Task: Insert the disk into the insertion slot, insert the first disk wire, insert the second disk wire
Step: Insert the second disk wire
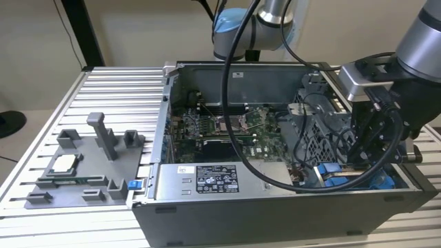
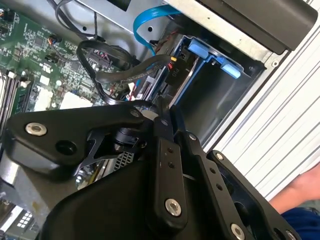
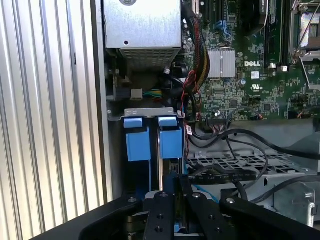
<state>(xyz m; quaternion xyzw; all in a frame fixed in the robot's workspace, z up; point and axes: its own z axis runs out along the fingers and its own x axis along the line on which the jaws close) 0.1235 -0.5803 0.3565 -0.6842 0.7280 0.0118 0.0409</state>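
Two bright blue tabs of the disk frame [image 3: 170,142] stand side by side in the drive bay at the open computer case's front corner, on the exterior view's right [image 1: 327,173]. The disk's silver body is hidden. My gripper [image 3: 176,182] hangs right over these tabs, inside the case, with its fingers [image 2: 162,150] drawn together; I cannot see anything pinched between them. A black wire with a connector [image 2: 175,70] and a blue flat wire [image 2: 150,15] hang loose beside the bay. More black cables [image 3: 225,175] lie close to the gripper.
The grey labelled power supply box [image 1: 206,178] fills the case's front, with the green motherboard [image 1: 227,129] behind it. A grey fixture with small parts [image 1: 82,165] lies on the slatted table [image 1: 117,88]. A person's arm [image 2: 302,192] is near the case's outer wall.
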